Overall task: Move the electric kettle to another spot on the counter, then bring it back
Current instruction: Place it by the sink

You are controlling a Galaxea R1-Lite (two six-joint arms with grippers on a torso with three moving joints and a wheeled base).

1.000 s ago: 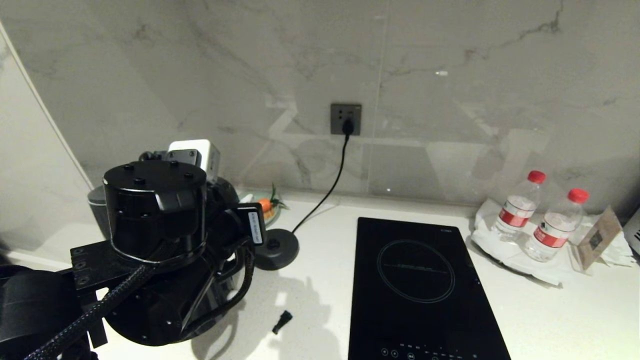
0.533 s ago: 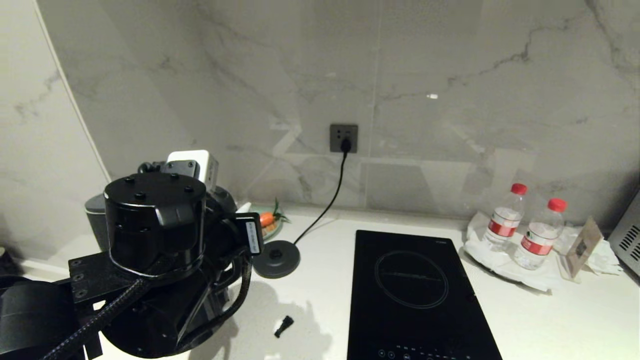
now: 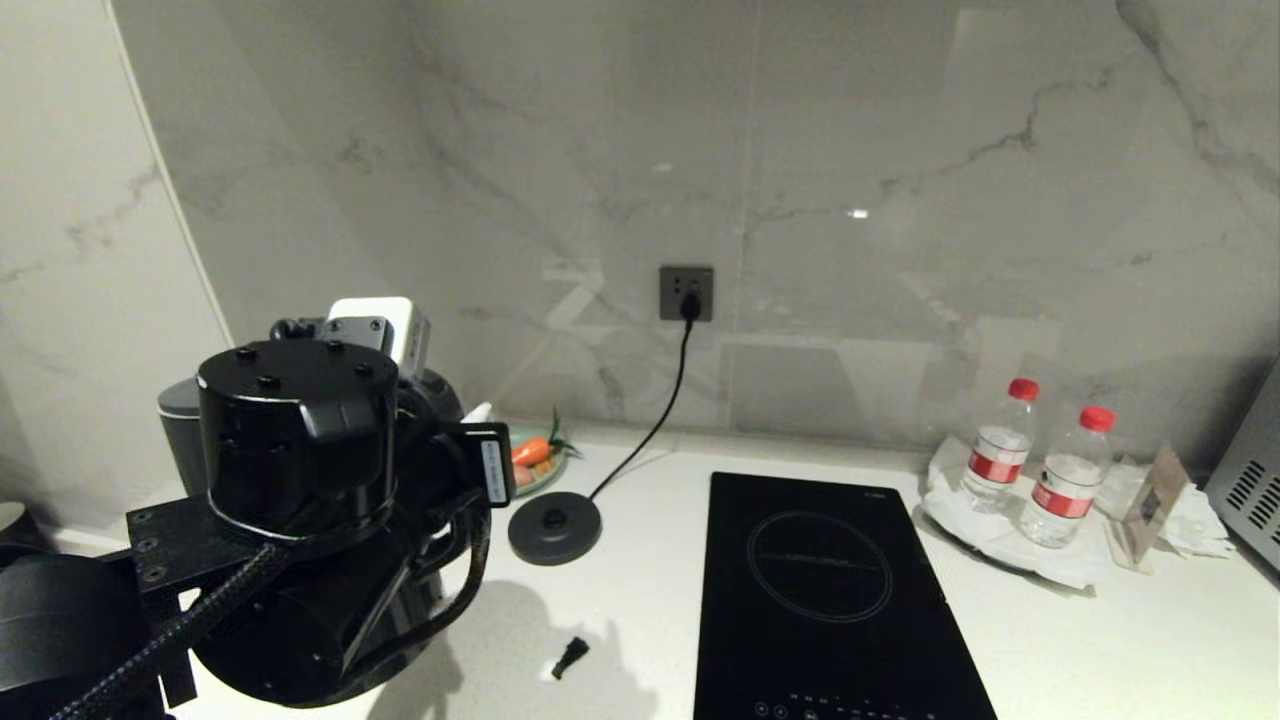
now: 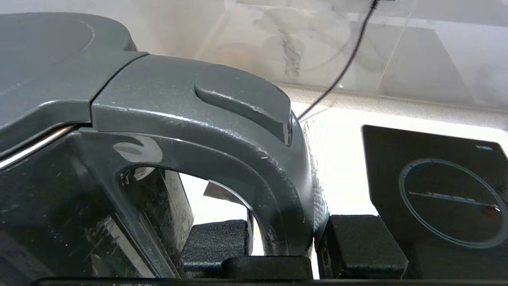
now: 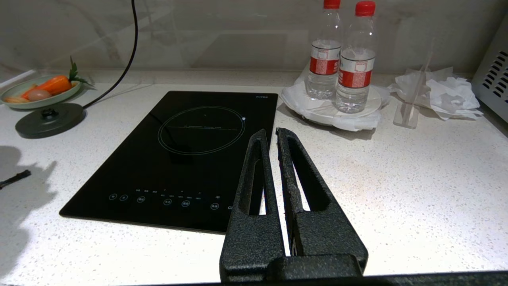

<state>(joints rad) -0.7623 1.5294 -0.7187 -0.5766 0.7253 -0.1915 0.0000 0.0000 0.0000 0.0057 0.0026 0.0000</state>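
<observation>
- The electric kettle (image 4: 166,131) is gripped by its loop handle; the left gripper (image 4: 283,242) has one finger inside the loop and one outside, pinching the handle's lower part.
- In the head view the left arm covers nearly all of the kettle; only a grey sliver of it (image 3: 178,430) shows at the far left, over the counter (image 3: 640,600).
- Just to its right the round black base disc (image 3: 555,527) lies bare on the counter, its cord (image 3: 655,420) running up to the wall socket (image 3: 686,292).
- Behind the disc is a dish with a carrot (image 3: 530,452); in front lies a small black piece (image 3: 570,657).
- Further right is the black glass cooktop (image 3: 830,600), then two red-capped water bottles (image 3: 1035,460) on a paper-lined plate; their label text is unreadable.
- The right gripper (image 5: 270,137) hangs above the counter by the cooktop's front corner, fingers nearly together, empty.
</observation>
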